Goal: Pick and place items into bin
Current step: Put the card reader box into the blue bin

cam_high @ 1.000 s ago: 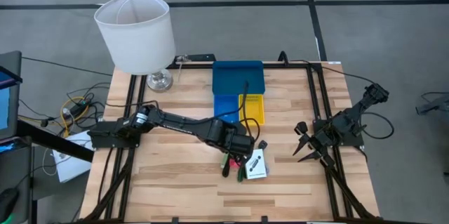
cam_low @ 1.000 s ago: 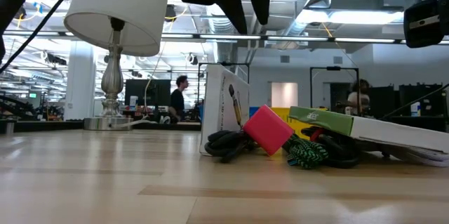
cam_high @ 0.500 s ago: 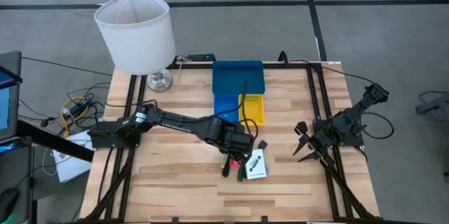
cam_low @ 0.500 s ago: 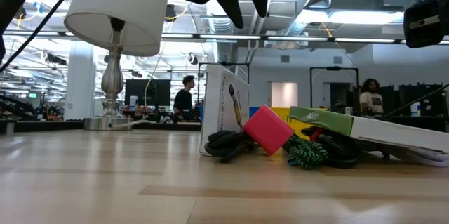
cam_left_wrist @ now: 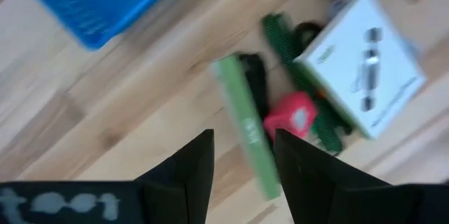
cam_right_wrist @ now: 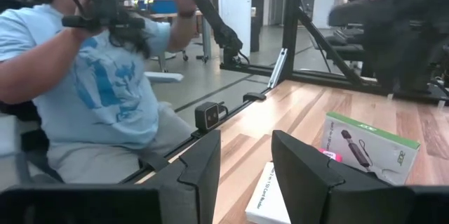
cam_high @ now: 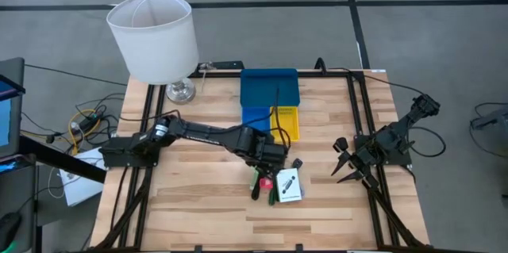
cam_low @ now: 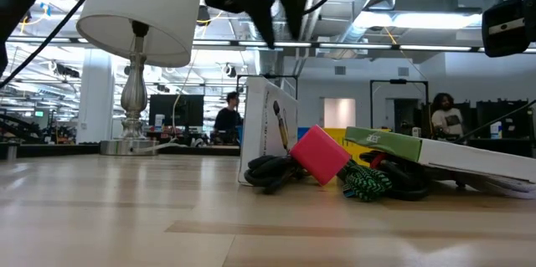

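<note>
Still heaped at lower centre of the high view: items (cam_high: 276, 185), tangled and overlapping, short of the bin (cam_high: 270, 98) above. Left gripper (cam_left_wrist: 242, 155) poised over the pale green strip (cam_left_wrist: 247, 126), jaws parted, empty. Risk: dragging neighbours, partial pinch. Right gripper (cam_high: 346, 166) idle at right edge of desk (cam_high: 198, 205), jaws apart.

The table (cam_high: 198, 213) was pale planked wood with a smooth, faintly glossy finish. The bin (cam_high: 270, 88) beyond the left gripper (cam_left_wrist: 242, 155) looked like ribbed blue and yellow plastic. The white card (cam_left_wrist: 365, 76) seemed matt paperboard; the lampshade (cam_high: 152, 35) was white cloth.
</note>
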